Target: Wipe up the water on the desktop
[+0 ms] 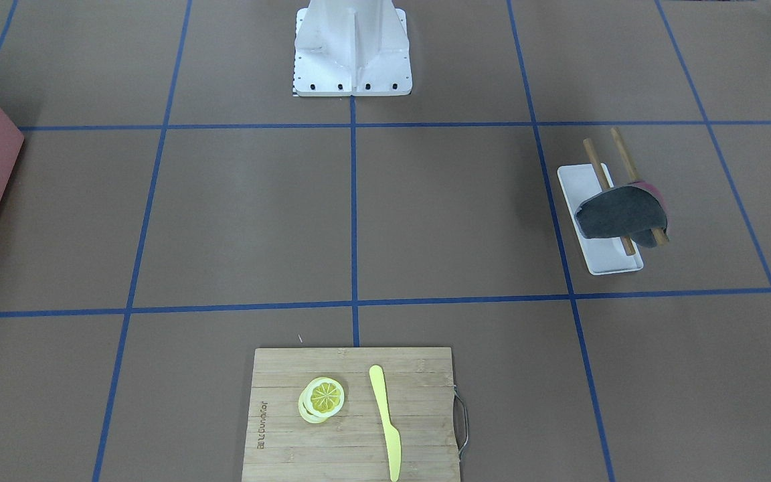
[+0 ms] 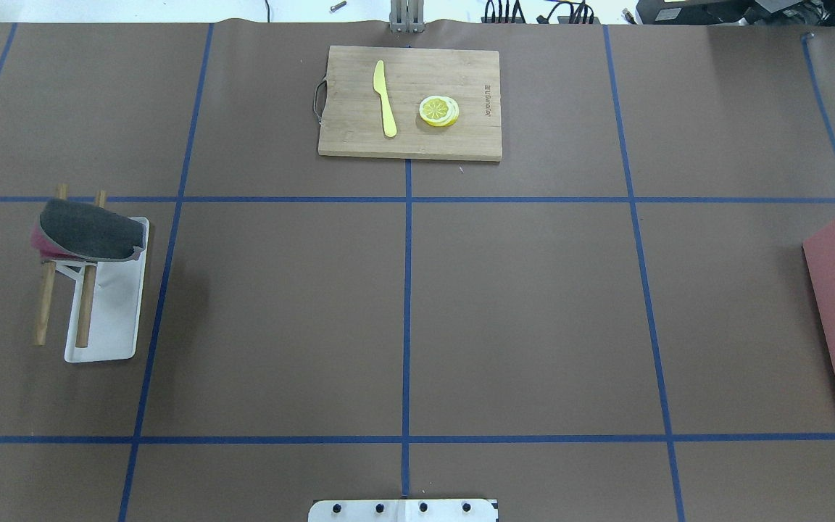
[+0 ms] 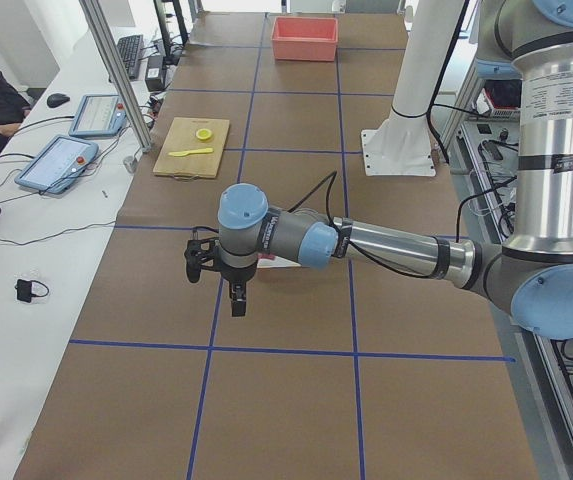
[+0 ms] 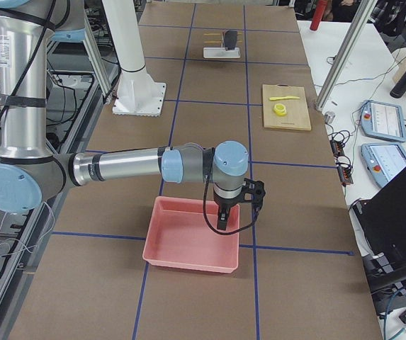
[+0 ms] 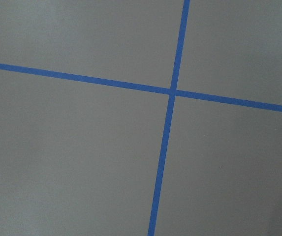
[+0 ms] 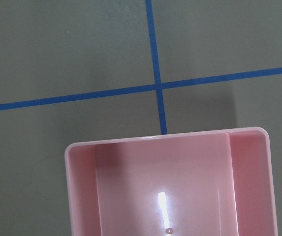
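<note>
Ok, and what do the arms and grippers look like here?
Both match. The left arm and right arm are silver-grey metal tubes with round light-blue caps at the joints and a pale printed label on the upright section. A thin black cable loops along each forearm. The left gripper and right gripper are black, with slim fingers.

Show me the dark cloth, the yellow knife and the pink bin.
dark cloth (image 2: 88, 230), overhead view, its middle
yellow knife (image 2: 384, 100), overhead view, its middle
pink bin (image 2: 831, 312), overhead view, outer wall
</note>
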